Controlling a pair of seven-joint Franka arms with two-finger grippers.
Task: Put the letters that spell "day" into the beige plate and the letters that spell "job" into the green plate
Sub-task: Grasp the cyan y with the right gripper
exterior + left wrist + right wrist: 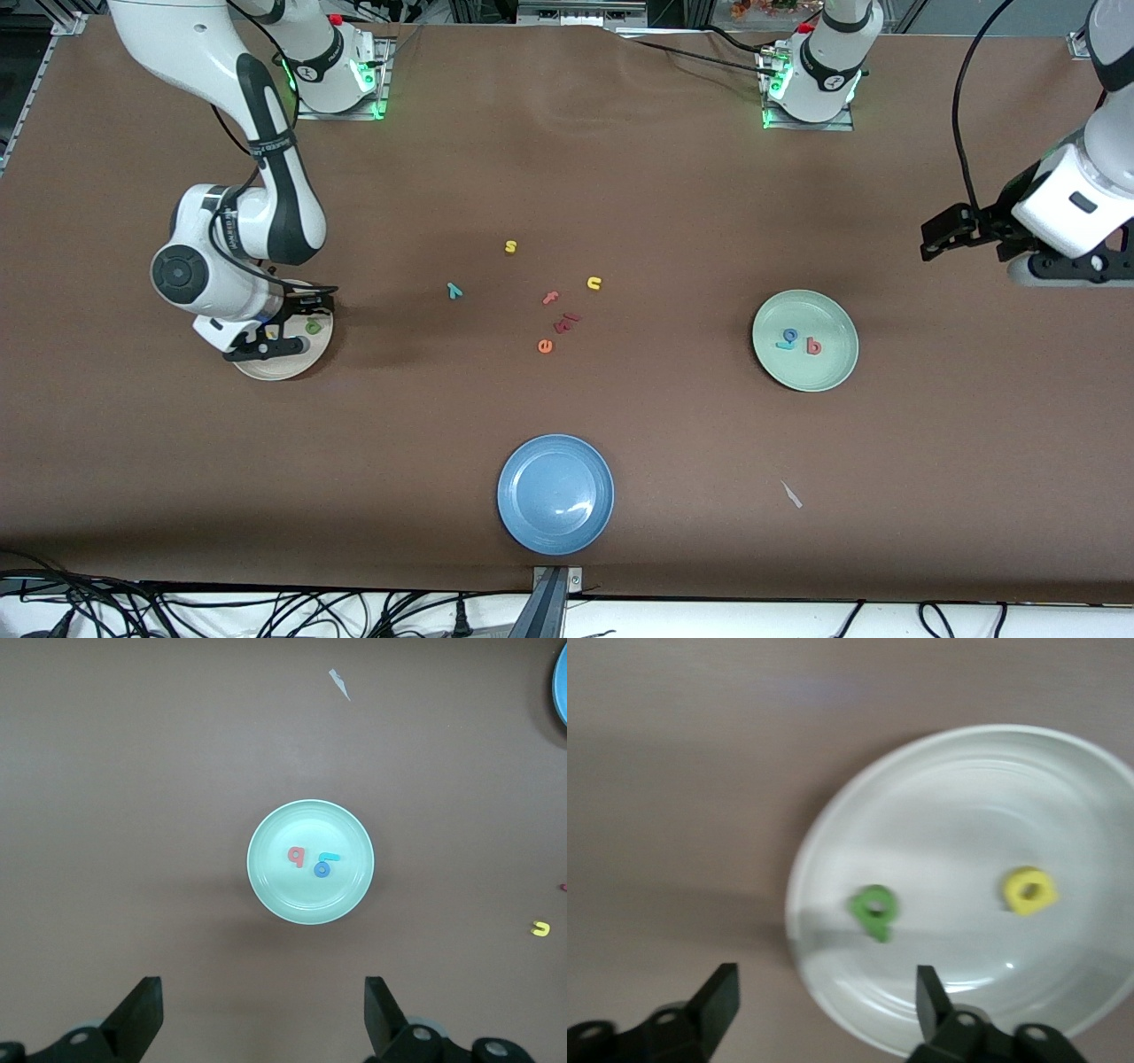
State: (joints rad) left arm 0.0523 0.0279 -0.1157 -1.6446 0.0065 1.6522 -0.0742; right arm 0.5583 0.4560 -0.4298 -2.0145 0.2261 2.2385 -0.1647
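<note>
the blue plate (pixel 555 494) is bare; right claw (pixel 824 1005), wide open and holding nothing, is over the beige plate (pixel 292 365) with green d (pixel 873 911) and yellow a (pixel 1029 890).

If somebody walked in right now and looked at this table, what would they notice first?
Probably the right end effector, open and low over the beige plate at the right arm's end of the table, where a green d and a yellow a lie. Next, the green plate toward the left arm's end, holding a blue o, a teal j and a salmon-red b. The left end effector waits open, above the table.
</note>
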